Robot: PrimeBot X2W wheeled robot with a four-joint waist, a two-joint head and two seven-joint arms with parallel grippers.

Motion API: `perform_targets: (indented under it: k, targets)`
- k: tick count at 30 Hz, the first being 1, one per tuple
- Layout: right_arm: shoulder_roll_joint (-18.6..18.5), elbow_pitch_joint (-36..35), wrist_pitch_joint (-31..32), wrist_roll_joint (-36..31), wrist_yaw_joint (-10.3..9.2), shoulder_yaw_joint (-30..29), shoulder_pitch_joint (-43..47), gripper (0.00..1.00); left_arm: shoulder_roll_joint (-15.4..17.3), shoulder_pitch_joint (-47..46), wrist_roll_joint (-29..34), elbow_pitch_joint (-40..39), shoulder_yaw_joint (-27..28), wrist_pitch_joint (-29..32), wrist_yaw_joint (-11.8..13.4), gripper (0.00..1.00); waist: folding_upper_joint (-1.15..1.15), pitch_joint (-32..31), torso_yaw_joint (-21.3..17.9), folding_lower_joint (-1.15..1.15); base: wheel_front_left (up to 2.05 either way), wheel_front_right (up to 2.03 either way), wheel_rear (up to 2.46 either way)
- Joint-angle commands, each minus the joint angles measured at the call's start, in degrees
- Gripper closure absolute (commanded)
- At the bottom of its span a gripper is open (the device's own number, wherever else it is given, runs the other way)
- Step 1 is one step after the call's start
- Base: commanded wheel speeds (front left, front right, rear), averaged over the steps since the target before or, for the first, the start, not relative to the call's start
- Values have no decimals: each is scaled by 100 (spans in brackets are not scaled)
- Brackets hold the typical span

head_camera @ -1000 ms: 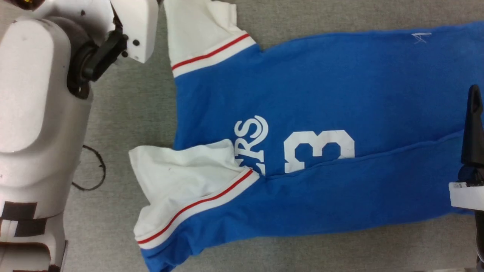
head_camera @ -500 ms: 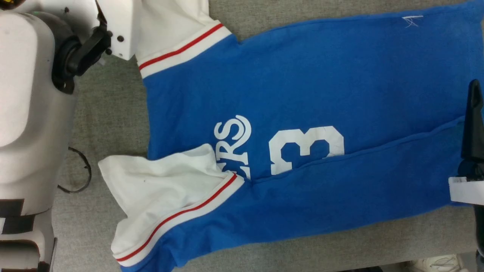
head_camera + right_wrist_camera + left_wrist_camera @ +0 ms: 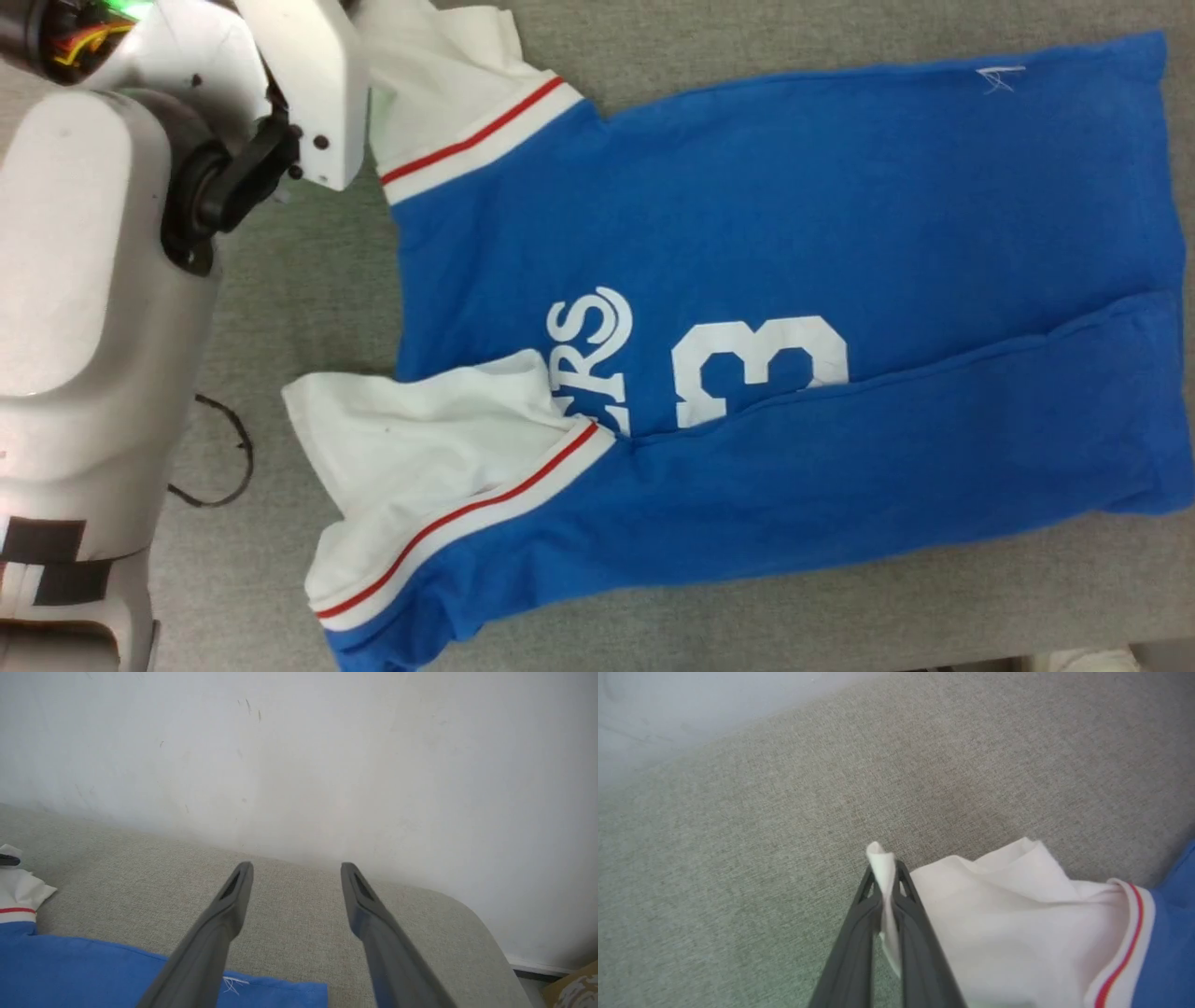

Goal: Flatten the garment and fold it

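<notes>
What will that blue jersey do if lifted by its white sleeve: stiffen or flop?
Probably flop: the garment lies creased, one side folded over. Likely light: the left gripper pinches a sleeve corner into a thin wad. It may drag on the coarse grey surface.

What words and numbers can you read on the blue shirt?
"RS": white letters on the chest of the garment; more letters beneath are partly covered by the white sleeve.
"3": big white numeral beside them, its lower part tucked under a fold, so not certain.
Nothing else is readable.
</notes>
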Motion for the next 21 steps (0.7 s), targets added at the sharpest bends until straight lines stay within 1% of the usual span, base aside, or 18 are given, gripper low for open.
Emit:
perform_targets:
  k: [1,3,4,6,8,11,15,21]
  targets:
    - [-93,187,334,135,-12,9,-175,0,-42,87,-32,-17,1,-53,25,100,0,-38,87,0,0,0,0]
    - [-430,474,896,222,-12,89,-400,0,-91,75,-47,-26,-22,-88,28,100,0,-18,153,0,0,0,0]
    - [-491,652,1178,313,-12,80,-464,0,-121,65,-62,-30,-24,-108,36,100,0,1,185,0,0,0,0]
    - [-490,949,1653,536,-12,-21,-589,0,-163,34,-73,-43,-41,-138,42,100,0,56,244,0,0,0,0]
    - [-533,1196,2125,613,-12,-106,-639,0,-190,4,-77,-55,-50,-172,50,100,0,120,289,0,0,0,0]
    - [-650,1384,2540,589,-12,-154,-664,0,-212,-40,-75,-67,-63,-212,59,100,0,230,346,0,0,0,0]
    - [-652,1513,2766,589,-12,-193,-674,0,-218,-75,-80,-58,-80,-223,70,100,0,337,382,0,0,0,0]
    - [-696,1682,2752,566,-12,-135,-681,0,-236,-150,-104,-70,-116,-201,71,100,0,472,447,0,0,0,0]
